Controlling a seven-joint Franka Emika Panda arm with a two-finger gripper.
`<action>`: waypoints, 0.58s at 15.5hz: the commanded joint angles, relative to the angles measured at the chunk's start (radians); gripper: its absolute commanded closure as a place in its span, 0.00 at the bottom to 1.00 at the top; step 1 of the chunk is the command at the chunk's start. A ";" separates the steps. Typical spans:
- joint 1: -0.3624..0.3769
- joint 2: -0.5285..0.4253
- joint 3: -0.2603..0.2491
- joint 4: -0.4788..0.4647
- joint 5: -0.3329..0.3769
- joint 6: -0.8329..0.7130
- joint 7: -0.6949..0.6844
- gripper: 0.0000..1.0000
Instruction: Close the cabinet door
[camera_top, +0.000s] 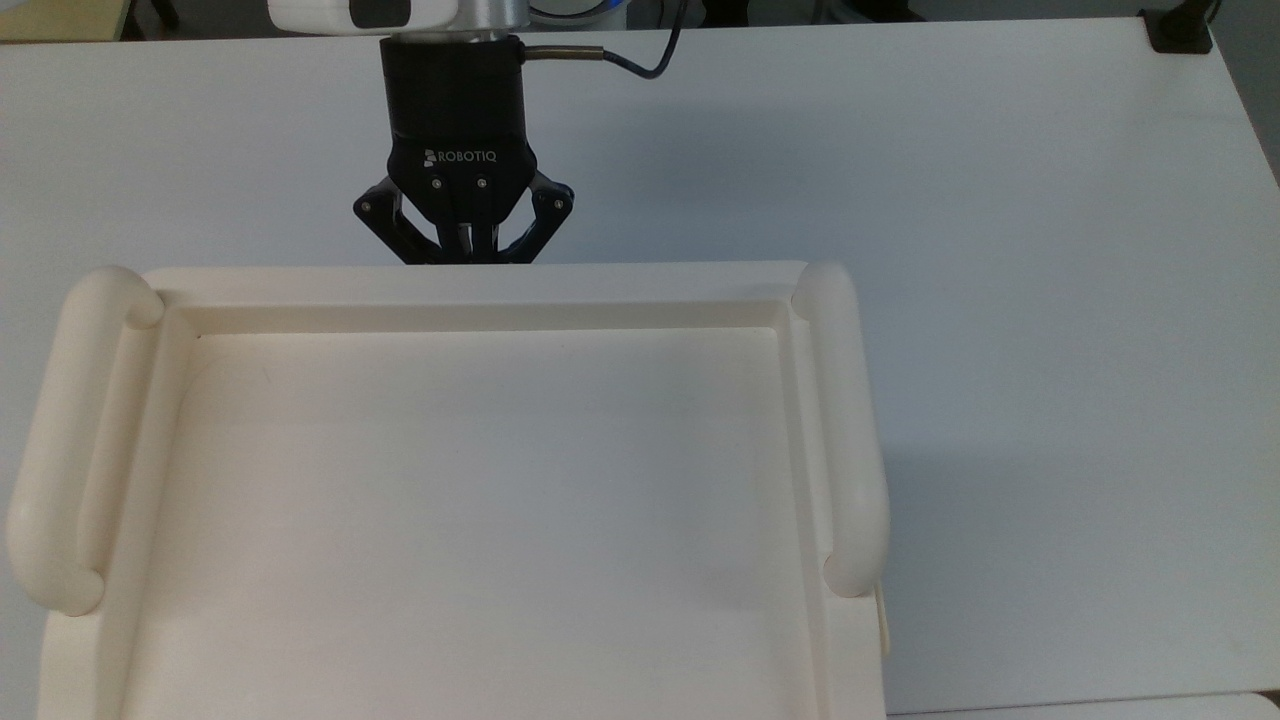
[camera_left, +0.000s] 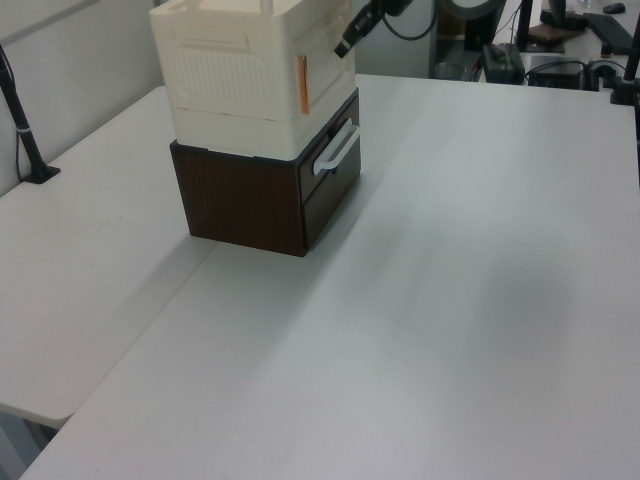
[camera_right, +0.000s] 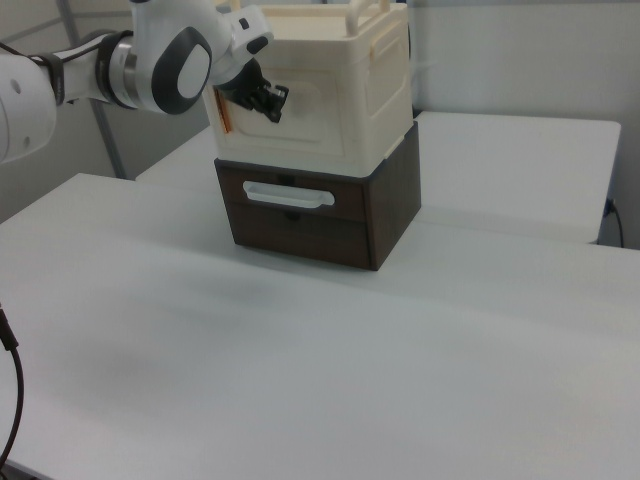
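Note:
The cream cabinet (camera_top: 480, 285) shows its recessed top from the top view, and it stands on a dark brown drawer unit (camera_left: 250, 200). Its door (camera_right: 310, 115) lies flat against the cabinet front, with an orange strip (camera_left: 302, 85) along one edge. My black gripper (camera_top: 467, 255) is shut with nothing in it. It points at the door, its tips just at the cabinet's far rim in the top view. In the left view the gripper (camera_left: 347, 45) hangs slightly off the door face (camera_left: 328, 55). In the right view the gripper (camera_right: 270, 100) is in front of the door's left half.
The drawer unit has a white bar handle (camera_right: 288, 195) sticking out below the door. Thick tubular handles (camera_top: 845, 430) run along the cabinet's sides. The white table (camera_left: 450, 300) spreads wide in front of the stack. A black post (camera_left: 25, 130) stands at the left view's left.

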 joint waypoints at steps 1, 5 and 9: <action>0.005 -0.071 -0.010 -0.031 0.005 -0.228 0.008 1.00; 0.001 -0.117 -0.012 -0.033 -0.045 -0.503 0.010 1.00; 0.000 -0.179 -0.012 -0.034 -0.102 -0.739 0.031 1.00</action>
